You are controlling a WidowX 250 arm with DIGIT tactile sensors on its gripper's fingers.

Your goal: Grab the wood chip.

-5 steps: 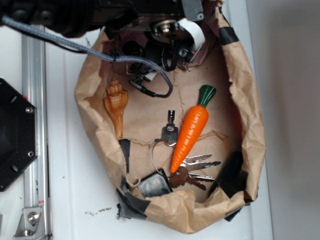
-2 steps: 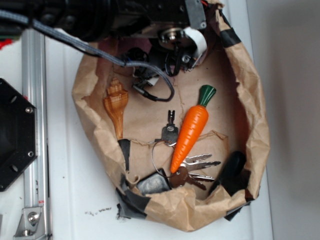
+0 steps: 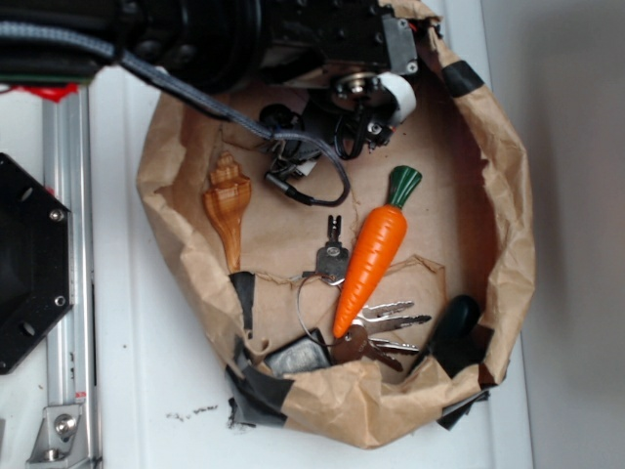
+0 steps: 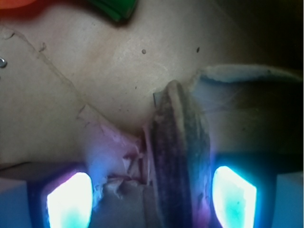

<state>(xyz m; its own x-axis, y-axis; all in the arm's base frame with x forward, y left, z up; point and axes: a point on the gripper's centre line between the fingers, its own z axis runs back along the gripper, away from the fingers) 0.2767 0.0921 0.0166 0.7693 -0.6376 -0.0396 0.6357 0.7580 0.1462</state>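
Wrist view now shows the wood chip (image 4: 178, 156) lying between the gripper (image 4: 151, 192) jaws, which stand apart; the arm has shifted toward three o'clock, lining up the grasp.

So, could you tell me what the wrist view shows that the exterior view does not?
Only the wrist view shows the wood chip, lying between the two glowing fingers; the jaws stand apart, one on each side of it. Only the exterior view shows the seashell, the keys and the paper bag's rolled rim; there the arm hides the chip. Both show the carrot and the bag's brown floor.
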